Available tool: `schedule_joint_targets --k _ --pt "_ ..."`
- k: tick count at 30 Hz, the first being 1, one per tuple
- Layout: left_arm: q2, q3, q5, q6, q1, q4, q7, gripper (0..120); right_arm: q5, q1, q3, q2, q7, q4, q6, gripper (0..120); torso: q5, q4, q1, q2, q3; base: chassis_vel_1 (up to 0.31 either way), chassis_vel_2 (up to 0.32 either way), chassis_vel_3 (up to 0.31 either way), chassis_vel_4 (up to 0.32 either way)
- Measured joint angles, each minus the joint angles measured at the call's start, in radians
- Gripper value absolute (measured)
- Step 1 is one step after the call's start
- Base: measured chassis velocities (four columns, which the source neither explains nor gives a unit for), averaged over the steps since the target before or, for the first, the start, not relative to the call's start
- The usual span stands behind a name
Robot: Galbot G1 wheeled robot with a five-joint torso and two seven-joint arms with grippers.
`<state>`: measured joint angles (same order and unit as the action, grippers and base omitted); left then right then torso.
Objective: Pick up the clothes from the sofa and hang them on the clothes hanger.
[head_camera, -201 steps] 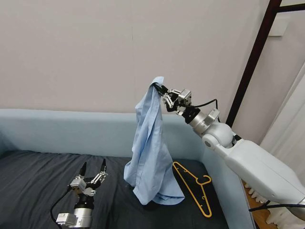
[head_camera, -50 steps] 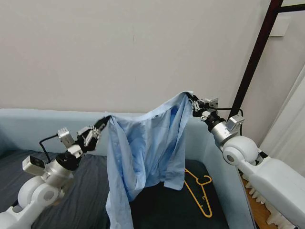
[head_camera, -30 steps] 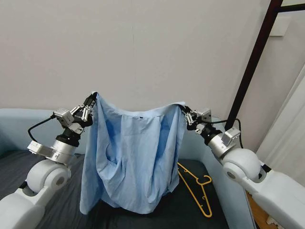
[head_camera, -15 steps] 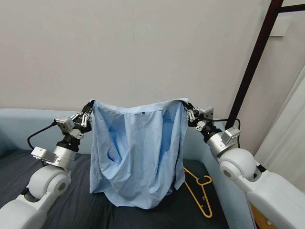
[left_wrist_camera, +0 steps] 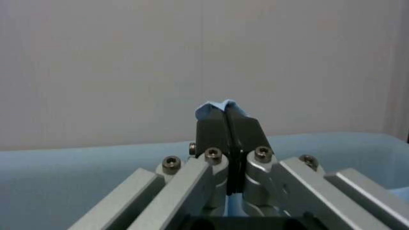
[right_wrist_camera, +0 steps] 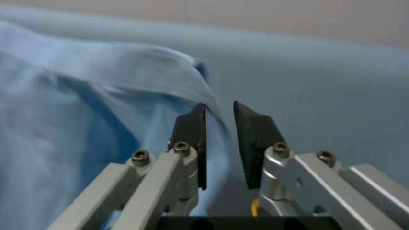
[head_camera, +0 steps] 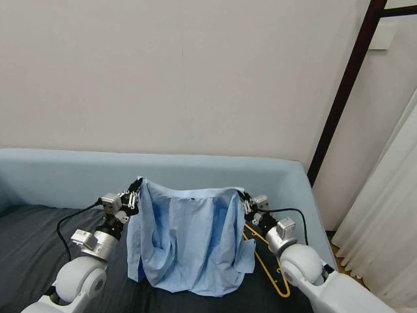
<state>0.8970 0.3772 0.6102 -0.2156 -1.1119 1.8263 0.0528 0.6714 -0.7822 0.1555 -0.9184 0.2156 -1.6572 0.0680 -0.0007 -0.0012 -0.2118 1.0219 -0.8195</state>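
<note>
A light blue shirt [head_camera: 186, 238] hangs spread out between my two grippers, low over the sofa, its hem bunched on the dark seat. My left gripper [head_camera: 134, 194] is shut on the shirt's left top corner; a tuft of blue cloth [left_wrist_camera: 216, 106] pokes out past the closed fingertips of the left gripper [left_wrist_camera: 227, 125]. My right gripper [head_camera: 244, 203] is opening at the right top corner. In the right wrist view the shirt [right_wrist_camera: 96, 96] runs between the black pads of the right gripper [right_wrist_camera: 219, 117]. A yellow hanger [head_camera: 268, 264] lies on the seat, partly hidden by shirt and right arm.
The sofa has a pale blue backrest [head_camera: 65, 173] and a dark grey seat [head_camera: 32, 248]. A dark rack pole [head_camera: 342, 91] leans up at the right, beside a white curtain [head_camera: 391, 222]. The sofa's right arm [head_camera: 306, 195] borders the hanger.
Both grippers have come down with the shirt still stretched between them, from above the backrest to just over the seat. The hem now rests on the seat.
</note>
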Motion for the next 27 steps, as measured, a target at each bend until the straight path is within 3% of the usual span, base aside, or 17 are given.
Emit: schedule_joint_targets --k 5,11,16,21,27 --pt "-0.013 -0.013 0.004 0.012 0.017 -0.012 0.003 0 -0.005 -0.013 -0.068 -0.020 -0.137 0.210 0.047 45 0.0002 -0.0001 0.000 0.000 0.000 0.000 0.000 0.000 0.000" --pt "-0.013 -0.031 0.006 0.019 0.017 -0.010 0.002 0 -0.050 0.001 -0.112 -0.064 -0.202 0.368 0.081 63 0.0003 -0.0001 0.000 0.000 0.000 0.000 0.000 0.000 0.000" --pt "-0.014 -0.042 0.007 0.020 0.028 -0.012 0.002 0 -0.102 0.049 -0.155 -0.148 -0.229 0.536 0.139 86 0.0001 0.0003 0.000 0.000 0.000 0.000 0.000 0.000 0.000" --pt "-0.016 -0.041 0.008 0.019 0.027 -0.015 0.002 0 -0.139 0.059 -0.158 -0.177 -0.200 0.583 0.217 99 0.0001 0.0000 0.000 0.000 0.000 0.000 0.000 0.000 0.000" --pt "-0.017 -0.039 0.008 0.012 0.032 -0.029 0.006 0 -0.147 0.056 -0.166 -0.194 -0.152 0.580 0.367 100 0.0002 0.0001 0.000 0.000 0.000 0.000 0.000 0.000 0.000"
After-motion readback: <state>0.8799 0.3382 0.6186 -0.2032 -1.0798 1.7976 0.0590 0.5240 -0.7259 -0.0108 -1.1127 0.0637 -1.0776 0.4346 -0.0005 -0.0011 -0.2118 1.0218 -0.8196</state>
